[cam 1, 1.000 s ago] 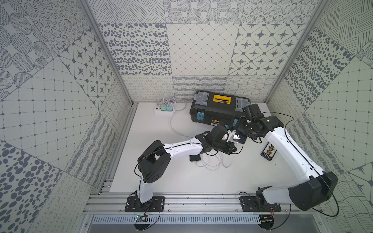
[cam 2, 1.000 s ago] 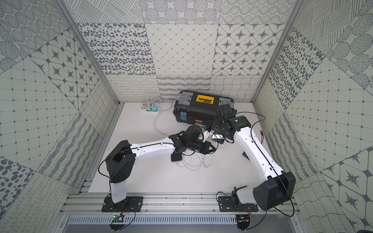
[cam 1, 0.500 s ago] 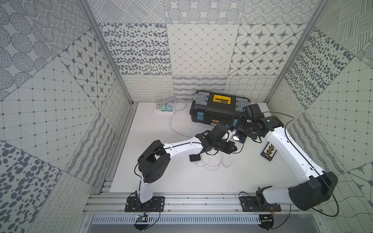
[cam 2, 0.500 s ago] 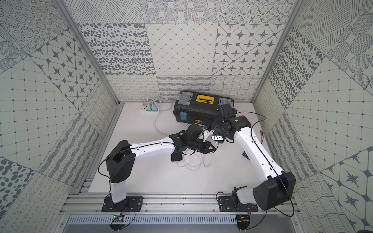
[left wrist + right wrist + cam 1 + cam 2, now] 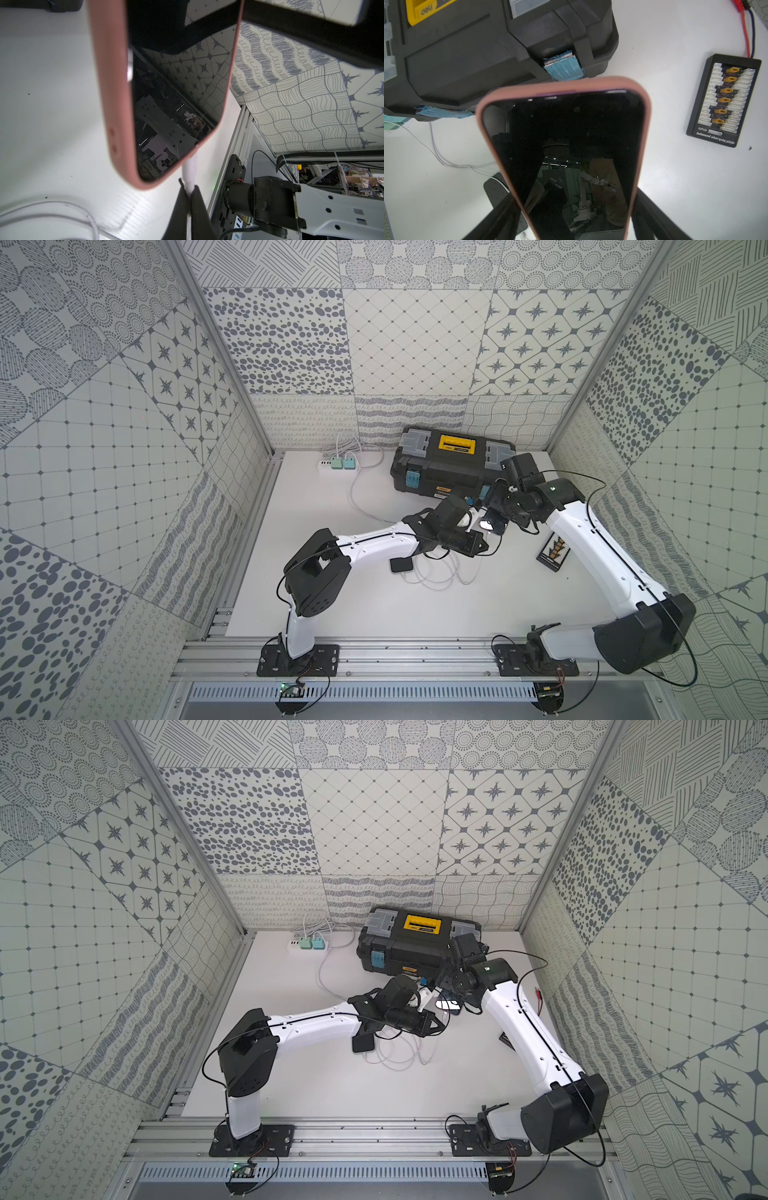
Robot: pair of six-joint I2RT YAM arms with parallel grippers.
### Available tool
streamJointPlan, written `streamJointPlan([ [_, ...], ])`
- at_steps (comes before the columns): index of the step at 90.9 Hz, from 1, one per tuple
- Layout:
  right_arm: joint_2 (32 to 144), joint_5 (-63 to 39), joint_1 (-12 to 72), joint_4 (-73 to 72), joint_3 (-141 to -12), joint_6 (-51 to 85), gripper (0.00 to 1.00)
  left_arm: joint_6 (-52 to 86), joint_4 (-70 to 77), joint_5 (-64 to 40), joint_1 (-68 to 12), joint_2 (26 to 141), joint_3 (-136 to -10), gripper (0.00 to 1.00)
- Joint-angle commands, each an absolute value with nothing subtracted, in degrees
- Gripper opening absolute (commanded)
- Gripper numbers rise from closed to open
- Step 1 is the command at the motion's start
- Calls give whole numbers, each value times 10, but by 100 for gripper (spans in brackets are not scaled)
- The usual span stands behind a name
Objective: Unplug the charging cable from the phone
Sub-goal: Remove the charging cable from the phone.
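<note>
Gripping both ends: phone and charging cable joined.
Spread wide, the right fingers clamp the pink-cased phone's sides at about 2 to 3 o'clock on the bench, just before the toolbox; the left fingers pinch tight on the charging cable at the phone's end.

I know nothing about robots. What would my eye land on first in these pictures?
In the middle of the table, a phone in a pink case is caught between the robot's two hands. The right gripper clasps its sides, while the left gripper pinches the white charging cable right at the plug, which sits in the phone's end. At the back stands a black toolbox with a yellow handle.
</note>
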State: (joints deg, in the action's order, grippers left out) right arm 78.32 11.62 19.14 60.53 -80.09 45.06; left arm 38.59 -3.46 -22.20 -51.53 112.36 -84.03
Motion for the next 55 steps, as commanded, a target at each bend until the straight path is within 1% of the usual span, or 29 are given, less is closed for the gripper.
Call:
streamJointPlan([
  [1,770,111,191,578,-812,449,55,348,-9,-235,-517,1128,-857,0],
  [55,779,98,134,579,-851,426,54,338,-28,-251,-517,1137,-867,0],
])
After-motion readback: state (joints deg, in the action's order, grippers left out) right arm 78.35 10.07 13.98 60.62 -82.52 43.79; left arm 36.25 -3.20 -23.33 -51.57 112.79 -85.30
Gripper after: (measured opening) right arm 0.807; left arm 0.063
